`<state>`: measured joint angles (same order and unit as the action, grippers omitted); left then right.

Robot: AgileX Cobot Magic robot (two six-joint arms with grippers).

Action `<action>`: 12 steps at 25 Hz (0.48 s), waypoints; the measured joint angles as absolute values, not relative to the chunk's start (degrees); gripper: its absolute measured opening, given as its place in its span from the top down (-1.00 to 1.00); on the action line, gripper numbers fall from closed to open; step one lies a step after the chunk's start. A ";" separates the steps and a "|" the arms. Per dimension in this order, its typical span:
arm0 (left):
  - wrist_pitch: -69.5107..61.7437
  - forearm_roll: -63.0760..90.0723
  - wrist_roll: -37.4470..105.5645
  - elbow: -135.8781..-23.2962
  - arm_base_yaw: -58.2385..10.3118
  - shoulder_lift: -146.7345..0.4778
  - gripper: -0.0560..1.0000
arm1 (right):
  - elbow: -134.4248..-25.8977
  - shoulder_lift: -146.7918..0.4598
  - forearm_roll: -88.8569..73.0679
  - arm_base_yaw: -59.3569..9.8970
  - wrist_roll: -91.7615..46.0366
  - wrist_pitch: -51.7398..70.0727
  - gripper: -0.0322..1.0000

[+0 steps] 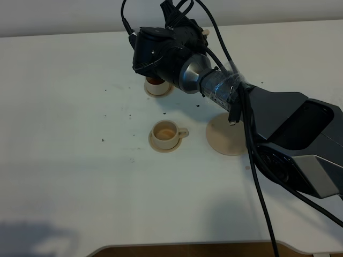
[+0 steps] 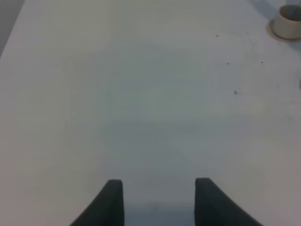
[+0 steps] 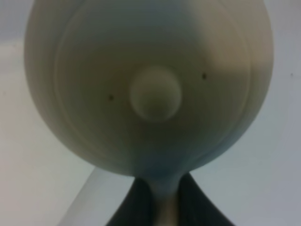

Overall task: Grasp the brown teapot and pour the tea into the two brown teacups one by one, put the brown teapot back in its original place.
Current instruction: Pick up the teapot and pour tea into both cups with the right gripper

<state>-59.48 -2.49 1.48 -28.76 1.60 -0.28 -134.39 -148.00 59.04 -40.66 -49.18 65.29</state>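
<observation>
Spanning the view, speckled white table [image 1: 64,176]; right fingers [image 3: 200,209] clenched on brown teapot [image 3: 150,84], left fingers [image 2: 110,202] parted.

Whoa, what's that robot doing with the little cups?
It looks like a tea pour. The right gripper holds the brown teapot by its handle, and that arm hangs over the far teacup, hiding the pot from the high camera. The near teacup is empty. The big saucer sits empty. The left gripper is open over bare table.
</observation>
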 joint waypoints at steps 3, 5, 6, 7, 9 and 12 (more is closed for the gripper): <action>-59.48 -3.01 1.48 -28.76 1.60 -0.28 0.20 | -134.39 -148.00 59.20 -40.66 -50.03 64.91 0.71; -59.48 -3.06 1.48 -28.76 1.60 -0.28 0.20 | -134.39 -148.00 59.22 -40.66 -50.34 64.80 0.71; -59.48 -3.06 1.48 -28.76 1.60 -0.28 0.20 | -134.39 -148.00 59.35 -40.66 -50.63 64.79 0.71; -59.48 -3.06 1.48 -28.76 1.60 -0.28 0.20 | -134.39 -148.00 59.35 -40.66 -50.99 64.79 0.71; -59.48 -3.06 1.48 -28.76 1.60 -0.28 0.20 | -134.39 -148.00 59.71 -40.66 -51.42 64.60 0.71; -59.48 -3.06 1.48 -28.76 1.60 -0.28 0.20 | -134.39 -148.00 60.53 -40.66 -51.76 64.08 0.71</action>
<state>-59.48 -3.06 1.48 -28.76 1.60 -0.28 -134.39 -148.00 60.53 -40.66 -51.76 64.08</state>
